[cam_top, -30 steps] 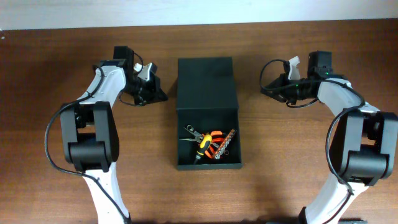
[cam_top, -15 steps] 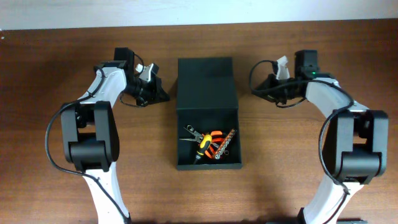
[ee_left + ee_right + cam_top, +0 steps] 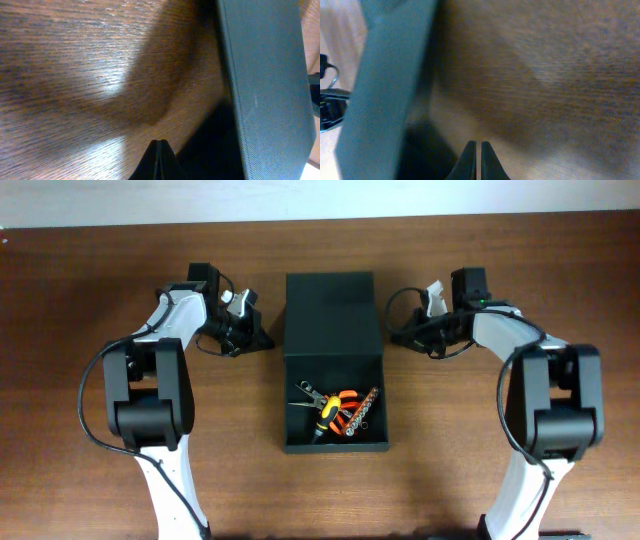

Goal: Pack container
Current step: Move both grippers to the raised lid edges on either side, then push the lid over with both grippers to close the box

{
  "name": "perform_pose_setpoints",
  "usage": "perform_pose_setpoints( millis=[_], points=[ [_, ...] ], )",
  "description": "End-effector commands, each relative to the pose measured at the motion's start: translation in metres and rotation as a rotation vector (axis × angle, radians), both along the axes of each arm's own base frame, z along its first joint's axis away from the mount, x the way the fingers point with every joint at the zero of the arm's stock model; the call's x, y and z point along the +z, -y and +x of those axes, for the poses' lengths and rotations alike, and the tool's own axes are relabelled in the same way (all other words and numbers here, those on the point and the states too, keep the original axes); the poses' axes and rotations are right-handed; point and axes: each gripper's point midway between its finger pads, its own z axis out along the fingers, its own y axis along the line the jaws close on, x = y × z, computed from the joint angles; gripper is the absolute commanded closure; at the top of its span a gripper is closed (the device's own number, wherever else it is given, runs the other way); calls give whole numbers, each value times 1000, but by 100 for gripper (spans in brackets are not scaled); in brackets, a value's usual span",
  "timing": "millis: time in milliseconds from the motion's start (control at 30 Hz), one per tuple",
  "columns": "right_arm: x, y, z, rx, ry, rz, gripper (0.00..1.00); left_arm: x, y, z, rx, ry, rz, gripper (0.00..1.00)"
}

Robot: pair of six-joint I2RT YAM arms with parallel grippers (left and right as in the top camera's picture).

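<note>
**Overhead view.** One container [image 3: 335,447] sits at the middle of the table [image 3: 90,260]. Its lid [image 3: 330,310] is thrown open flat toward 12 o'clock, and the open body lies toward 6 o'clock. Only this view looks inside, where a small heap of hand tools [image 3: 336,410] lies on the floor. At least three can be counted: one with a yellow-and-black handle, one with orange grips and a strip of metal bits. A closer count is not possible.

Two arms are present. The left arm [image 3: 145,390] rises from the 7 o'clock edge, runs toward 12 o'clock and folds inward. This brings the left gripper [image 3: 258,337] just beside the lid at its 9 o'clock side. The right arm [image 3: 555,395] mirrors it from 5 o'clock, with the right gripper [image 3: 402,338] just beside the lid at its 3 o'clock side. Whether either touches the lid cannot be told here.

**Wrist views.** These show the fingertips up close. The left gripper's tips are pressed together around nothing, low over the wood, with the container wall filling the 3 o'clock side. The right gripper's tips are likewise closed to a hairline slit and empty, with the container wall toward 9 o'clock. Shadow separates tips and wall in both.
</note>
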Motion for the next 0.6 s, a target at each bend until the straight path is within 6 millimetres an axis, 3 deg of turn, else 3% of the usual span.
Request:
perform_pose_setpoints(
  millis=[0, 367, 567],
  points=[
    [-6, -8, -4, 17, -21, 36, 96, -2, 4, -4, -9, -12, -18, 98],
    [-1, -14, 1, 18, 2, 62, 96, -3, 28, -10, -68, -7, -9, 98],
    [0, -22, 2, 26, 7, 68, 96, -3, 31, -10, -74, -3, -10, 98]
  ],
)
